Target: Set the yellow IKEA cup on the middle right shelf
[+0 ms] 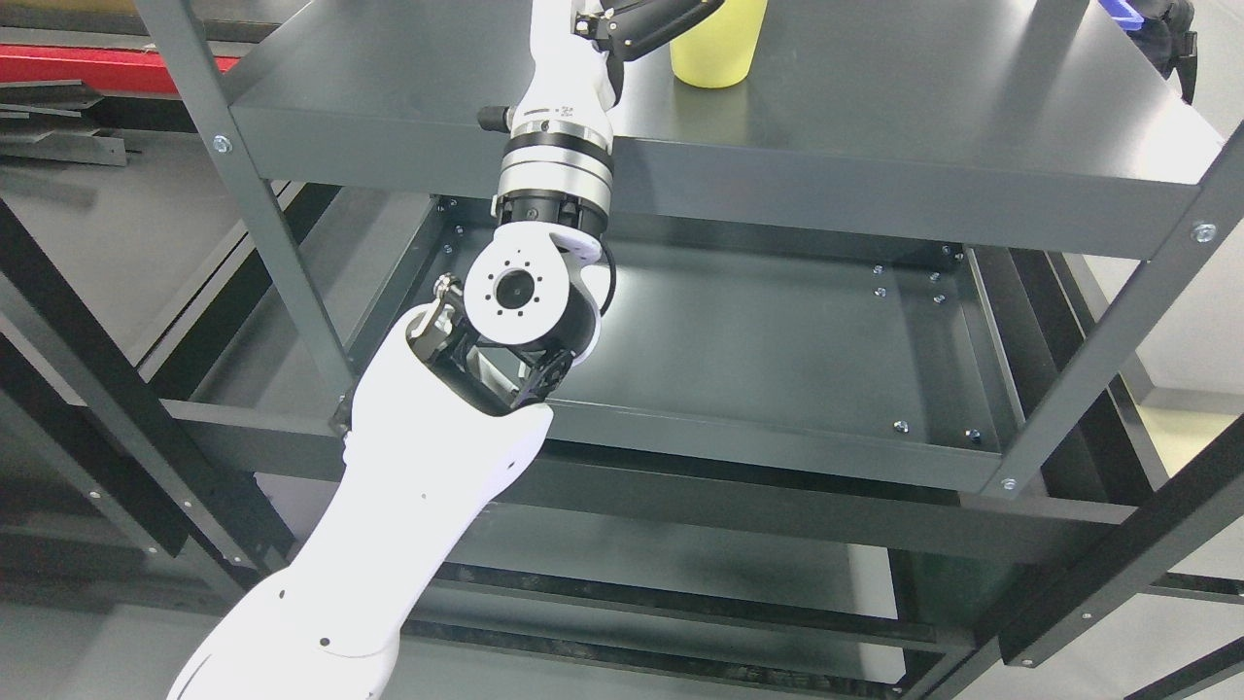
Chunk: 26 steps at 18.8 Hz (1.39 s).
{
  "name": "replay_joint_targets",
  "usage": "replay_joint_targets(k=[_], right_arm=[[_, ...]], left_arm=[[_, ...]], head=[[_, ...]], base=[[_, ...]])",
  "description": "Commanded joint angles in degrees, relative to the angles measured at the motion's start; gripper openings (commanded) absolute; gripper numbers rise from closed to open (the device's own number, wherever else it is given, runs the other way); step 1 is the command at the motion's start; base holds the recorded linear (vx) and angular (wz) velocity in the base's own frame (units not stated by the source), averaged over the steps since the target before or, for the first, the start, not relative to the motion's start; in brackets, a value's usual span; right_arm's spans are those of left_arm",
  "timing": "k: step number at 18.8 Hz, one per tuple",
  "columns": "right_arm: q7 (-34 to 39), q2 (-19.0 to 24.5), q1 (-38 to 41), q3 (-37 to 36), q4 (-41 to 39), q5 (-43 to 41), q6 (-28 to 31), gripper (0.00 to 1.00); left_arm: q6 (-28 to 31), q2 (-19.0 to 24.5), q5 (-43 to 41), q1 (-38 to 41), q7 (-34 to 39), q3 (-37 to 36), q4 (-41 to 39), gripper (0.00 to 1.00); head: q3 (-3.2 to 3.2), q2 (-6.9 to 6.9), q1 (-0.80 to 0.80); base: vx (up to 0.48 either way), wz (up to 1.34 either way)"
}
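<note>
Nearest, the left arm (408,506) rises from the lower left, past the bare lower shelf (777,340), up to the upper shelf (875,97). At the top edge the left hand (646,24) reaches the yellow cup (717,49), which stands upright on that shelf; whether its fingers are clamped on the cup cannot be told, since the edge cuts them off. The cup looks like light, rigid, smooth plastic, best gripped around its side wall, firmly enough not to slip.
</note>
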Motion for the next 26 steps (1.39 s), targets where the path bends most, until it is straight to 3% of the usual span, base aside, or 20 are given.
replay_joint_targets(k=[1, 7, 13, 18, 22, 26], right_arm=[[-0.04, -1.00, 0.79, 0.97, 0.00, -1.41, 0.03, 0.99], [-0.04, -1.00, 0.79, 0.97, 0.00, -1.41, 0.03, 0.99], [-0.04, -1.00, 0.79, 0.97, 0.00, -1.41, 0.03, 0.99], [-0.04, -1.00, 0.79, 0.97, 0.00, -1.41, 0.03, 0.99], [-0.04, -1.00, 0.79, 0.97, 0.00, -1.41, 0.03, 0.99], [-0.04, -1.00, 0.79, 0.97, 0.00, -1.41, 0.03, 0.99]], left_arm=[[-9.29, 1.00, -3.01, 3.42, -2.17, 2.37, -0.66, 0.99], [-28.37, 1.00, -14.08, 8.78, -12.89, 3.08, 0.04, 0.99], [-42.61, 2.37, -22.36, 17.82, -13.61, 3.17, 1.97, 0.99], [-46.84, 2.37, -22.54, 28.28, -13.70, 2.65, 2.06, 0.99], [-53.61, 4.56, -24.38, 37.26, -13.88, -2.36, 2.24, 0.99], [-53.27, 4.83, -23.16, 39.90, -13.79, -1.50, 12.76, 0.99]], head=[[0.00, 0.00, 0.00], [0.00, 0.00, 0.00], [0.00, 0.00, 0.00], [0.00, 0.00, 0.00], [0.00, 0.00, 0.00], [0.00, 0.00, 0.00]], base=[[-0.015, 0.00], [-0.025, 0.00], [-0.036, 0.00], [-0.043, 0.00], [-0.080, 0.00], [-0.129, 0.00]])
